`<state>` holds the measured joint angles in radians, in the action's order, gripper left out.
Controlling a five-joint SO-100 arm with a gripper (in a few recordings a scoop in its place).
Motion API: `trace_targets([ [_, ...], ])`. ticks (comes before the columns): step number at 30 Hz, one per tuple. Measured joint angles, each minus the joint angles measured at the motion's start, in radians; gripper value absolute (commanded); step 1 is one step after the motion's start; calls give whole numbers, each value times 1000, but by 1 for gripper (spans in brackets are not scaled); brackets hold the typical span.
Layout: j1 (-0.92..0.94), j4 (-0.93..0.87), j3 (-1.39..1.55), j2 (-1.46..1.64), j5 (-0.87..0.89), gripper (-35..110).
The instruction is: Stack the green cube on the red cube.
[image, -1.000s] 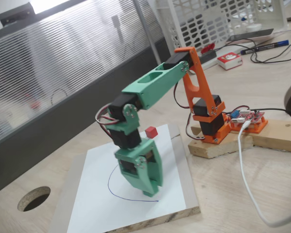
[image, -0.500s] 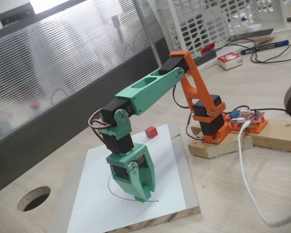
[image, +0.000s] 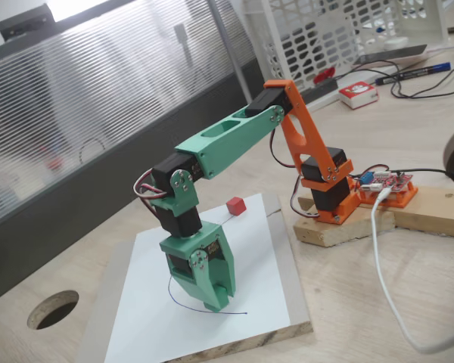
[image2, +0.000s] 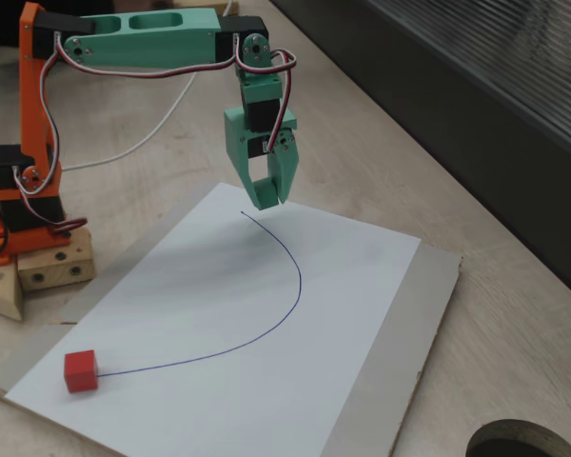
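Claw (image2: 268, 186) hangs over the far end of the pen line (image2: 295, 286) on the white sheet (image2: 362, 286), jaws drawn nearly together on a blocky teal shape at their tips, which I take to be the green cube (image2: 264, 198); its colour blends with the fingers, so the hold is hard to read. The red cube (image2: 80, 370) sits well apart, at the line's other end near the sheet's corner. A shallow tip pinch could let the cube twist or drop in transit. Being about the same size, the red cube leaves little margin: an off-centre release could tip the green one off, or a low approach could shove the red cube aside.
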<state>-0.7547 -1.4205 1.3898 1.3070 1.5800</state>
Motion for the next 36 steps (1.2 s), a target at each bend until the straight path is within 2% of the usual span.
trace_targets([
  [10, 2, 0, -23, -6, -2, 14],
  [15, 9, -6, -126, -118, -12, 14],
  [21, 109, -6, -216, -144, -78, 14],
  [36, 249, -6, -224, -144, -173, 14],
])
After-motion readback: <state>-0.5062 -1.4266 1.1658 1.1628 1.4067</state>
